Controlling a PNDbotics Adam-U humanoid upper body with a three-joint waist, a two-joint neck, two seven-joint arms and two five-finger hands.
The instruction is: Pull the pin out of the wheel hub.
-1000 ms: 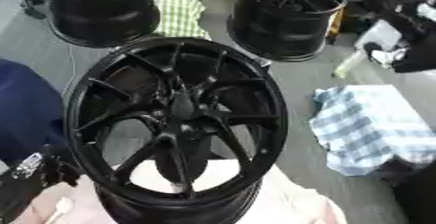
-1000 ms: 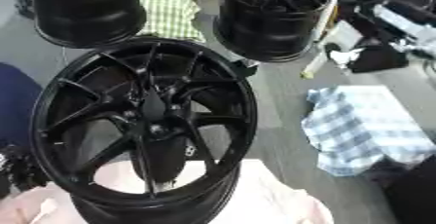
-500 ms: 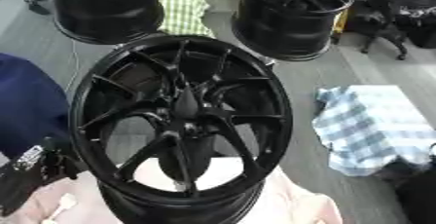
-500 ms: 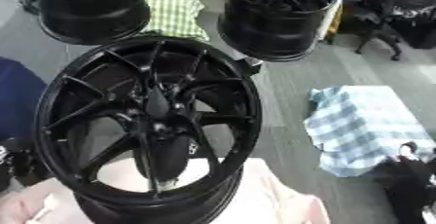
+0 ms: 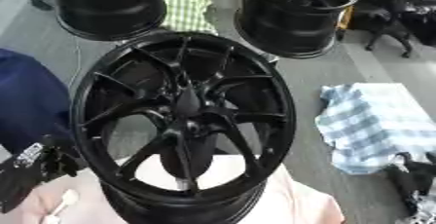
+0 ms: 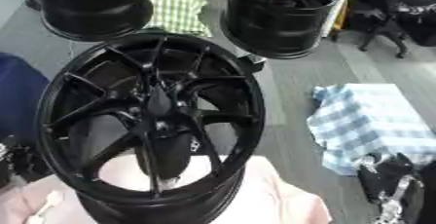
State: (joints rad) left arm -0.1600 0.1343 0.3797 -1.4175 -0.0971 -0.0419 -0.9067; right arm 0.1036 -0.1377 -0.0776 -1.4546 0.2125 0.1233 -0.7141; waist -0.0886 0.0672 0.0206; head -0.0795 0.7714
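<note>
While blk wheel hub (image 5: 183, 121) sits centre, both hands (image 5: 38, 164) (image 6: 393, 186) low, apart.

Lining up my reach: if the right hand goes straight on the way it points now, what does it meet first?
Probably the blue checked cloth. The right hand sits at the lower right with its fingers aimed up the picture, and the cloth lies right ahead of it. The near wheel hub is off to its left. Depth is unclear.

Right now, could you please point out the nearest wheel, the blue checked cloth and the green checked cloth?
nearest wheel (image 5: 189, 107): left eye view, on its centre hub.
blue checked cloth (image 5: 374, 123): left eye view, mid-cloth.
green checked cloth (image 6: 177, 3): right eye view, mid-cloth.
</note>
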